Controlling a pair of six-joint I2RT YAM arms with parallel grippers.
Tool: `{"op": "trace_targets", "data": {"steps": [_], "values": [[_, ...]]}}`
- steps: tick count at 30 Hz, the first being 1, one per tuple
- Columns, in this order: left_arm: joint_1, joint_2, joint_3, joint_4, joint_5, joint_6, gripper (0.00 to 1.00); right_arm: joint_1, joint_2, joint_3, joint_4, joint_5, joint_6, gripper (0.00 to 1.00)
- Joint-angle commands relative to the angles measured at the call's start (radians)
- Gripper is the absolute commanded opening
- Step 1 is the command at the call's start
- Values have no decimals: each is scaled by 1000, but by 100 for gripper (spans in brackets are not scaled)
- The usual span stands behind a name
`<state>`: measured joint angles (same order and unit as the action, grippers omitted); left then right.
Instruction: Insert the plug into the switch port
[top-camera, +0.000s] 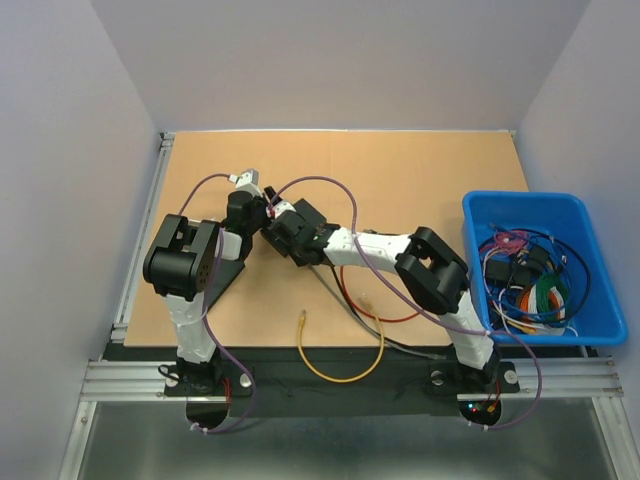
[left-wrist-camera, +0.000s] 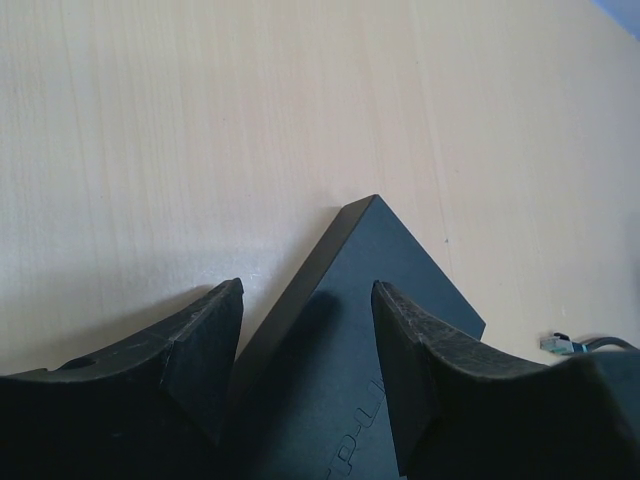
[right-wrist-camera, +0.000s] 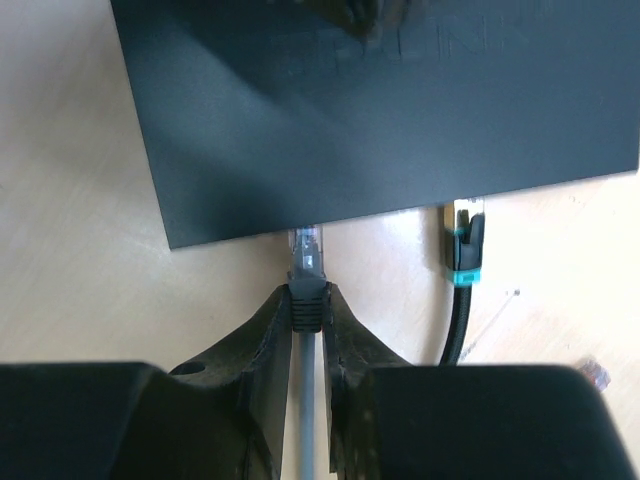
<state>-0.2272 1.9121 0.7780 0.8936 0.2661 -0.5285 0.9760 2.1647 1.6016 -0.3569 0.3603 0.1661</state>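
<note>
Blue plastic bin (top-camera: 520, 197) at three o'clock holds tangled cables (top-camera: 530, 280). Right gripper (right-wrist-camera: 307, 300) clamps the clear plug (right-wrist-camera: 307, 248); left gripper (left-wrist-camera: 306, 300) gapes astride the matte switch (left-wrist-camera: 370, 260).

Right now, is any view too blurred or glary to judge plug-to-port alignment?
Right wrist: plug and switch edge sharp, no glare, soft shadow across the switch top, port openings hidden under that edge. Left wrist: switch corner crisp, left tool slightly soft. Top external: evenly lit, but the arms mostly cover the switch.
</note>
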Motion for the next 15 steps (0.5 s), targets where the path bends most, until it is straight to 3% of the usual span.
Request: {"op": "trace_targets", "data": {"steps": [1, 15], "values": [[-15, -5, -36, -25, 59, -1, 64, 16, 21, 75, 95, 14, -31, 0], [-17, -7, -45, -15, 76, 2, 63, 24, 53, 103, 95, 49, -46, 0]]}}
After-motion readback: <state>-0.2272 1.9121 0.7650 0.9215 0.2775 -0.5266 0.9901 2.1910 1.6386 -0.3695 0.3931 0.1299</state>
